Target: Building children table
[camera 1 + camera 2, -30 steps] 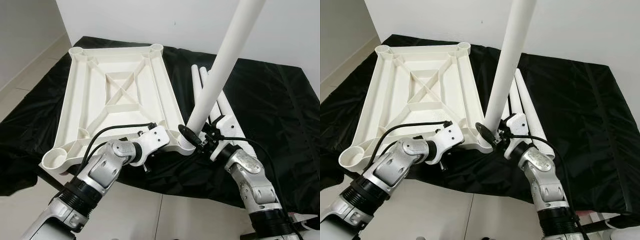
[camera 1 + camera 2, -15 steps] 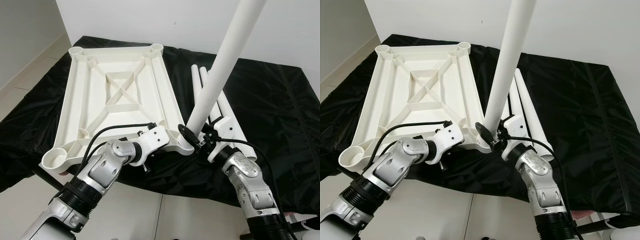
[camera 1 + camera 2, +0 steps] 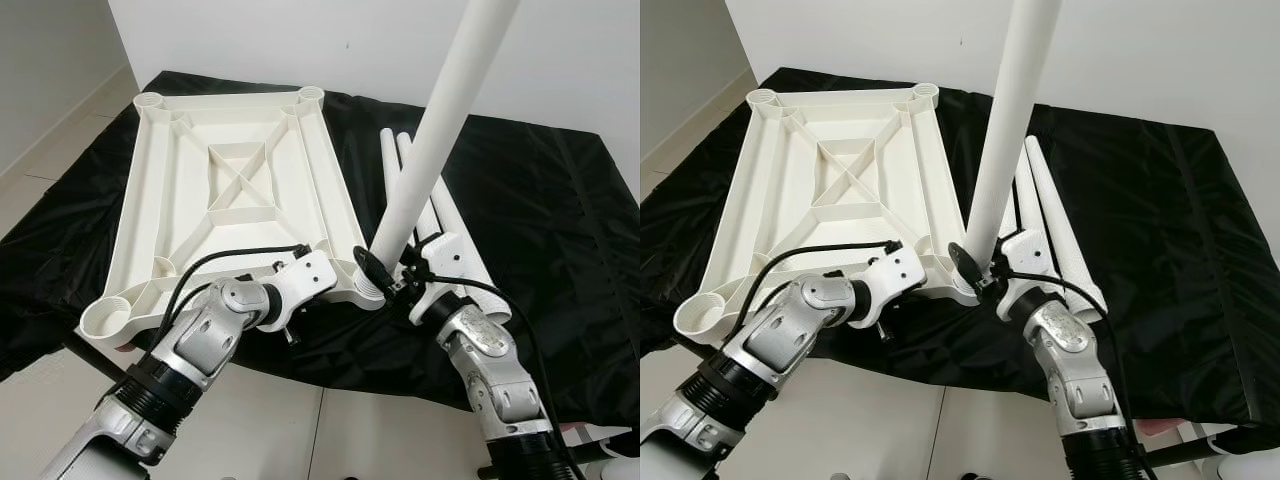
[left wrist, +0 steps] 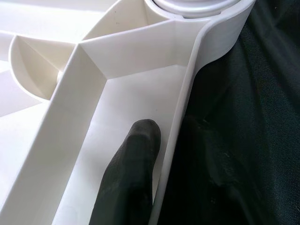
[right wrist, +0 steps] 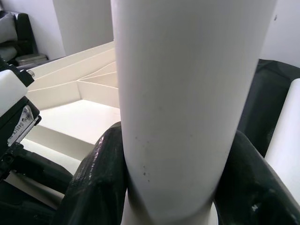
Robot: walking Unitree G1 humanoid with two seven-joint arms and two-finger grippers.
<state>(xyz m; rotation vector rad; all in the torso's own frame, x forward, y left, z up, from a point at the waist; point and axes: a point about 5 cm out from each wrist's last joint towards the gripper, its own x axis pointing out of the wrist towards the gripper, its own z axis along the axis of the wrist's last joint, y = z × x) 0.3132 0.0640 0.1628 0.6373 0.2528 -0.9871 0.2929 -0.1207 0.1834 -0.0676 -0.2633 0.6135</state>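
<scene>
The white table top [image 3: 150,190] lies upside down on a black cloth. A long white leg [image 3: 440,130] stands in its near right corner socket [image 3: 371,287], leaning slightly to the right. My right gripper [image 3: 392,280] is shut on the leg just above the socket; its fingers [image 5: 96,183] clasp both sides of the leg [image 5: 187,93]. My left gripper [image 4: 164,154] pinches the table top's near rim [image 4: 183,122] beside that socket, with one finger [image 4: 131,178] inside the rim and the other outside it.
Spare white legs [image 3: 1055,215] lie side by side on the black cloth [image 3: 540,200], right of the table top. The near left socket [image 3: 105,318] stands open. Tiled floor [image 3: 270,430] runs along the cloth's front edge, and a white wall rises behind.
My right forearm has shifted slightly to the left and the leg stands a little more upright in its socket. My left gripper keeps its hold on the rim.
</scene>
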